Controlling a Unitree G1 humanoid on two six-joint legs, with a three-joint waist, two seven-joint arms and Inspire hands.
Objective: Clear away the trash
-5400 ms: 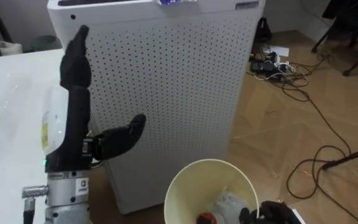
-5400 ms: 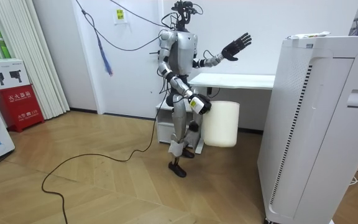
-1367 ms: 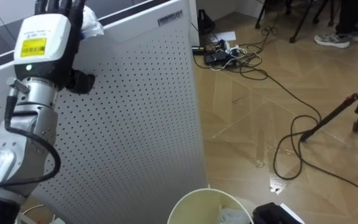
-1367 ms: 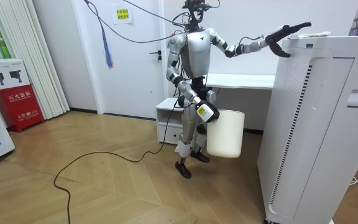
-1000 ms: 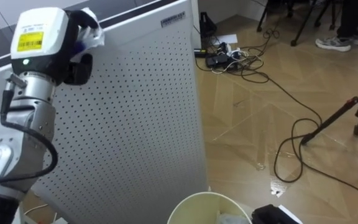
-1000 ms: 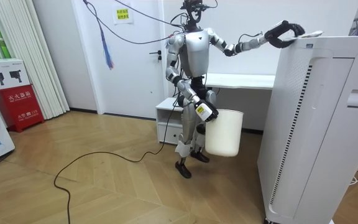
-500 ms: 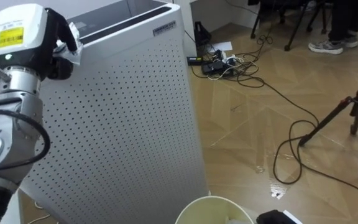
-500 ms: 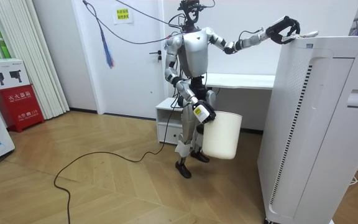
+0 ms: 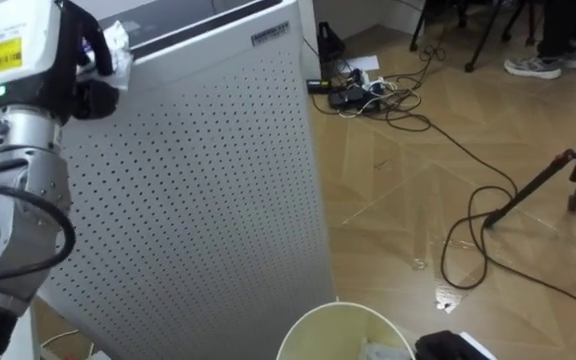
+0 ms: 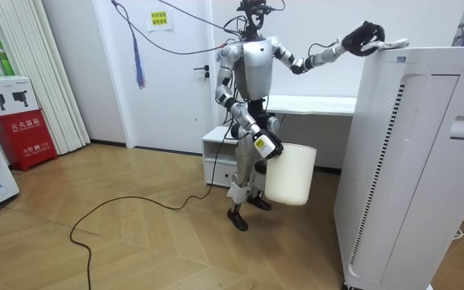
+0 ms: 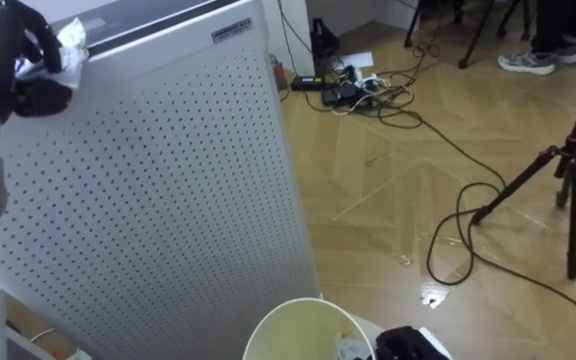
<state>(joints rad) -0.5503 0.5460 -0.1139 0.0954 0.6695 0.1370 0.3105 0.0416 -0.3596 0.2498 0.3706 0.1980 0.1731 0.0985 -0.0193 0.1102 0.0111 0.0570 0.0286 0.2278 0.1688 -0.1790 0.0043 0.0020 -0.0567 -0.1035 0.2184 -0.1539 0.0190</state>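
Observation:
A crumpled white wrapper [image 9: 116,44] sits at the top edge of a tall white perforated appliance [image 9: 198,190]. My left hand [image 9: 76,62] is raised to that edge with its fingers curled round the wrapper [image 11: 71,40]. In the room view the left hand [image 10: 361,37] is stretched out over the appliance's top corner [image 10: 413,56]. My right hand [image 10: 267,147] hangs low and carries a cream bin [image 10: 290,172] by its rim. The bin's rim [image 9: 313,325] shows at the bottom of the left eye view, with the right hand [image 9: 450,347] dark beside it and some trash [image 9: 376,351] inside.
I stand between a white table [image 10: 304,103] and the appliance. Black cables [image 9: 438,130] and a power strip [image 9: 346,92] lie on the wooden floor to the right. A tripod leg [image 9: 548,180] stands there, and a person's shoe [image 9: 528,65] shows beyond it.
My left hand's fingers have curled tight round the wrapper at the appliance's top and the hand has risen slightly. The bin has stayed in my right hand.

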